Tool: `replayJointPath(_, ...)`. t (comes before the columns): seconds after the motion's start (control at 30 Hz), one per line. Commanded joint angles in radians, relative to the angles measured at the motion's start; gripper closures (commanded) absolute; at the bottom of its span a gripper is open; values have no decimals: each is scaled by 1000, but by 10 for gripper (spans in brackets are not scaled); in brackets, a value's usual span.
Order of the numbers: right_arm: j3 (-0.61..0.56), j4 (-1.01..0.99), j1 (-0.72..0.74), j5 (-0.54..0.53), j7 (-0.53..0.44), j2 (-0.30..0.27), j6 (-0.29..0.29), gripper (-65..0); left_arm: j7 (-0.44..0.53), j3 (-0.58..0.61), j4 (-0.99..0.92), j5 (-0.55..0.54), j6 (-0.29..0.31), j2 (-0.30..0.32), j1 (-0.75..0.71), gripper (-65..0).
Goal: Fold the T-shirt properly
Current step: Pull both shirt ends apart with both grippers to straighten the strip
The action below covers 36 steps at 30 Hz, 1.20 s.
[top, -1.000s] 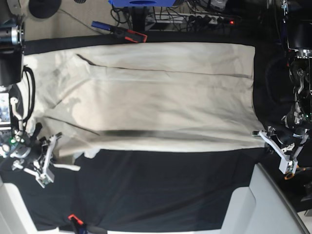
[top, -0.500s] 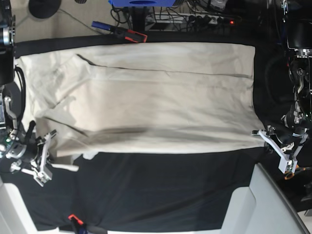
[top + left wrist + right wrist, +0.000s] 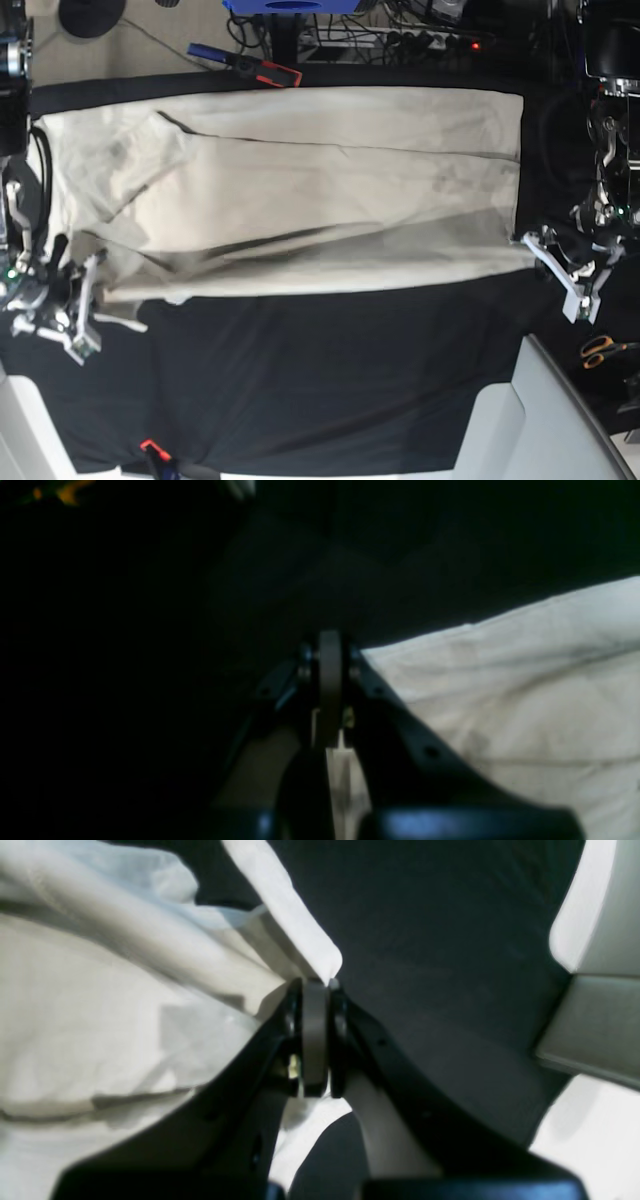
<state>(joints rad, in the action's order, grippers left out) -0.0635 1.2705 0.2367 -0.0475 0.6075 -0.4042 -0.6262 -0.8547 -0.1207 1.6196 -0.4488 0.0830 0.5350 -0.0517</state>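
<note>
The cream T-shirt (image 3: 300,190) lies spread lengthwise over the black table cover (image 3: 320,380), with a long fold crease near its lower edge. My left gripper (image 3: 532,245) is at the right of the base view, shut on the shirt's lower right hem corner. In the left wrist view its jaws (image 3: 330,650) meet at the edge of the T-shirt (image 3: 500,690). On the left of the base view my right gripper (image 3: 92,290) is shut on the lower left corner. The right wrist view shows that gripper (image 3: 315,985) pinching bunched cloth of the T-shirt (image 3: 100,1015).
Orange-handled scissors (image 3: 600,350) lie right of the table. White padded panels (image 3: 560,420) rise at the lower right and lower left corners. A blue and red tool (image 3: 245,62) lies beyond the far edge, and a small red-tipped clamp (image 3: 152,450) sits at the near edge.
Both grippers have moved toward the far side, dragging the shirt's near edge with them. The right gripper also shifted left, and the fold crease now slants.
</note>
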Motion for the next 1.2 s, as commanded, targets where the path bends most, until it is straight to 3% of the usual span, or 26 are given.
replayJointPath(0.0,9,18,16,-4,-13,-14,6,0,16,-7,17,3,-2,20,0,0)
replayJointPath(0.33,12,18,-70,-5,21,-14,6,0,16,2,72,8,-1,23,-129,0)
replayJointPath(0.57,118,18,-116,-7,58,9,4,0,16,2,87,11,-1,23,-202,0)
replayJointPath(0.87,120,15,-164,-5,58,54,4,0,16,0,81,11,-1,64,-224,0)
replayJointPath(1.17,120,16,-193,-4,58,54,9,0,18,3,81,11,-1,64,-256,0)
